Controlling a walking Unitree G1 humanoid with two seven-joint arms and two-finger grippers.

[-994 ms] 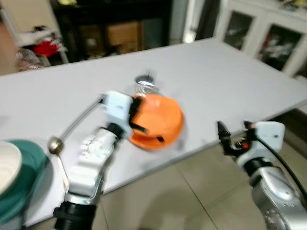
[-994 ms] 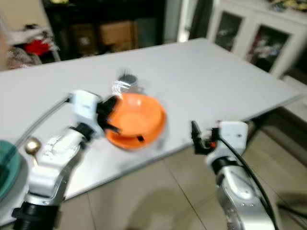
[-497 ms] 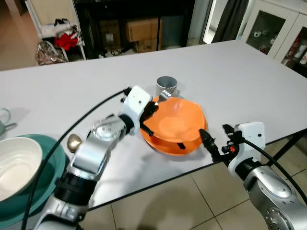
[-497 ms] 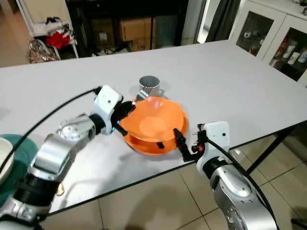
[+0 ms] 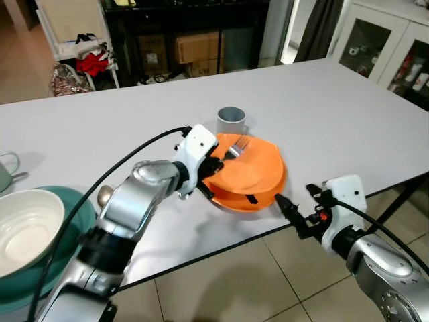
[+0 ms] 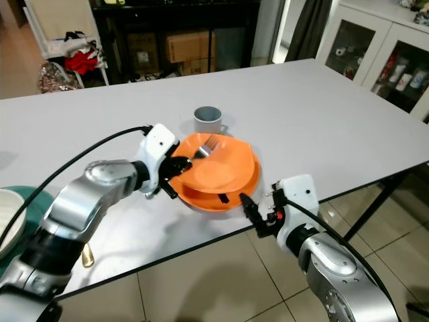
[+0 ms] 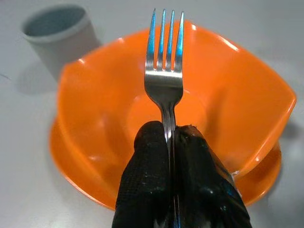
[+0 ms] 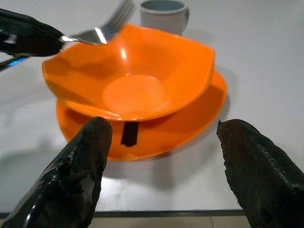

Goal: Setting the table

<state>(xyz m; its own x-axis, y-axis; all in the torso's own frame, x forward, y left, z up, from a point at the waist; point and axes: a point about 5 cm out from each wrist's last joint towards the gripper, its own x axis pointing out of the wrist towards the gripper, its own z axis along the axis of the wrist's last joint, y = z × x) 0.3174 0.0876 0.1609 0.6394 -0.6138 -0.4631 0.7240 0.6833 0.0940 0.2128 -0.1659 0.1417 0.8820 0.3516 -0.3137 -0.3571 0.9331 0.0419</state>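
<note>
My left claw point(image 7: 170, 142) is pinched tight on the handle of a fork point(image 7: 164, 61), its tines pointing out over the orange bowl point(image 5: 244, 168). The bowl sits on an orange plate point(image 5: 258, 201) near the front edge of the white surface point(image 5: 322, 114). My right claw point(image 8: 164, 166) hangs just off that edge, fingers spread wide and holding nothing, aimed at the bowl and plate.

As I judge it, the step in hand is placing the fork at this setting. To do it well I should keep the grip firm until the fork is low and level, then carry it clear of the bowl's rim and lay it flat on the bare surface just beside the plate, handle toward the edge. Letting go while the tines are over the bowl would drop it inside or tip it off the rim.

A grey mug point(image 5: 231, 121) stands just behind the plate, so I should not swing the tines that way. The free space is beside the plate, though my own left arm and its black cable point(image 5: 127, 161) lie on that side. Farther to my left, a white bowl point(image 5: 27, 231) rests in a teal dish point(image 5: 77, 208), with a gold spoon point(image 5: 105, 195) beside it, and part of a pale cup point(image 5: 5, 173) shows at the far left; all are well apart from the setting. My right claw is close to the plate's front edge and should hold off.
</note>
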